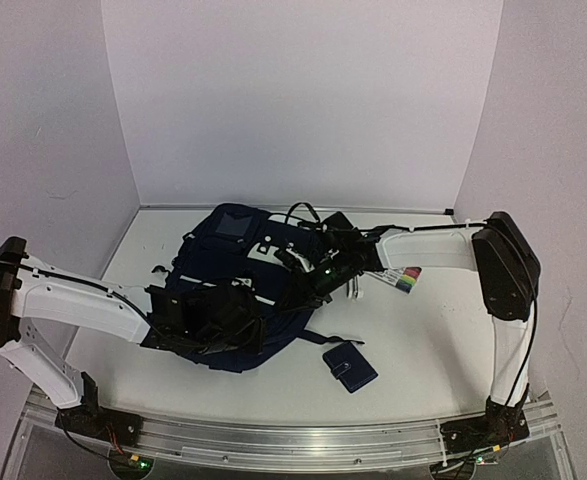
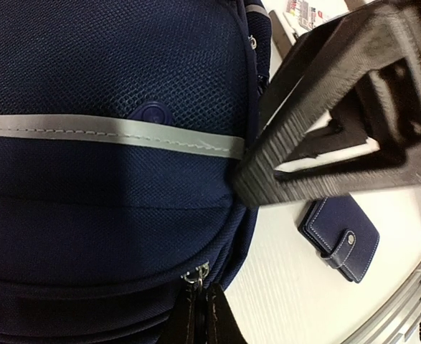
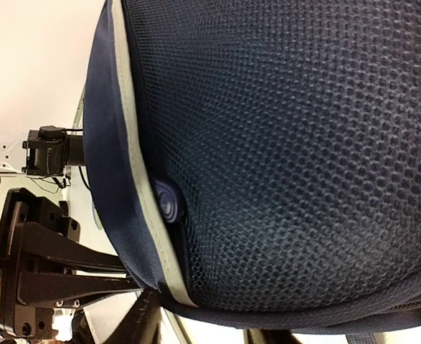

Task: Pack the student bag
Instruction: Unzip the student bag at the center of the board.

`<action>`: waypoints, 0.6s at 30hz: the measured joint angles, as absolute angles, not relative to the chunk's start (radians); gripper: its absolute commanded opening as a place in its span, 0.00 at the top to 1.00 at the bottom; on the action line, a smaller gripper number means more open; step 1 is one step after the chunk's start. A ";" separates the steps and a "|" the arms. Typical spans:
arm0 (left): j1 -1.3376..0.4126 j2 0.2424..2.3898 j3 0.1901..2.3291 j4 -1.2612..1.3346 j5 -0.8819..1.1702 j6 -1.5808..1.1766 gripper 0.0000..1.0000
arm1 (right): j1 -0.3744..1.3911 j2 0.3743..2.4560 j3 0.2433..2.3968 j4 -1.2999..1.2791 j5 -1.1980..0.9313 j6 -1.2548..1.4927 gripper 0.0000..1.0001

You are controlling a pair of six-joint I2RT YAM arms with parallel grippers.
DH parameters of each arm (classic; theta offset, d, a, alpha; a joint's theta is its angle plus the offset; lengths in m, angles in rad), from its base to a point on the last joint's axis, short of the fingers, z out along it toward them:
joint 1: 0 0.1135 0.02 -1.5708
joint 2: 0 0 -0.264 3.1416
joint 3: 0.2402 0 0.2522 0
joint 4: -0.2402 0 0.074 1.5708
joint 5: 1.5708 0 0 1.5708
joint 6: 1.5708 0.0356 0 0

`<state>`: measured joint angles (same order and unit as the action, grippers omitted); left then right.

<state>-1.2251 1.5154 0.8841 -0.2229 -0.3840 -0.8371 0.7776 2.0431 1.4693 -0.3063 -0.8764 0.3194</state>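
The white table (image 1: 423, 340) is boxed in by pale walls on the left, far and right sides, with a metal rail (image 1: 293, 440) along its near edge. The widest bare stretch lies on the right half, broken only by a small navy wallet (image 1: 350, 367) near the rail and a multicoloured card (image 1: 406, 280) under the right forearm. The student bag (image 1: 235, 290) lies at the middle of the table, a little left of centre, its far end close to the far wall. The left arm reaches low from its near-left base, forearm angled rightward, so that the left gripper (image 1: 188, 315) meets the bag's near-left side. The right arm stands up from the near-right base, bends at the elbow and stretches leftward, putting the right gripper (image 1: 318, 272) at the bag's far-right side. The left jaws are closed, their tips at the bag's zip pull below the pale stripe (image 2: 110, 132); whether fabric is pinched I cannot tell. Mesh fabric fills the right wrist view, and I cannot tell how the right jaws stand.
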 measured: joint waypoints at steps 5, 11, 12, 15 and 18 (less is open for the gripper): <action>-1.221 1.513 0.883 -0.235 -0.389 -0.846 1.00 | 0.764 2.043 1.475 -0.314 -0.881 0.332 1.00; -1.204 1.447 0.852 -0.244 -0.413 -0.891 1.00 | 0.726 2.043 1.498 -0.373 -0.888 0.286 1.00; -1.200 1.432 0.845 -0.246 -0.419 -0.896 1.00 | 0.718 2.043 1.505 -0.391 -0.888 0.267 1.00; -1.189 1.392 0.829 -0.263 -0.436 -0.919 1.00 | 0.691 2.042 1.522 -0.449 -0.877 0.202 1.00; -1.180 1.357 0.815 -0.292 -0.452 -0.939 1.00 | 0.653 2.042 1.541 -0.525 -0.848 0.120 1.00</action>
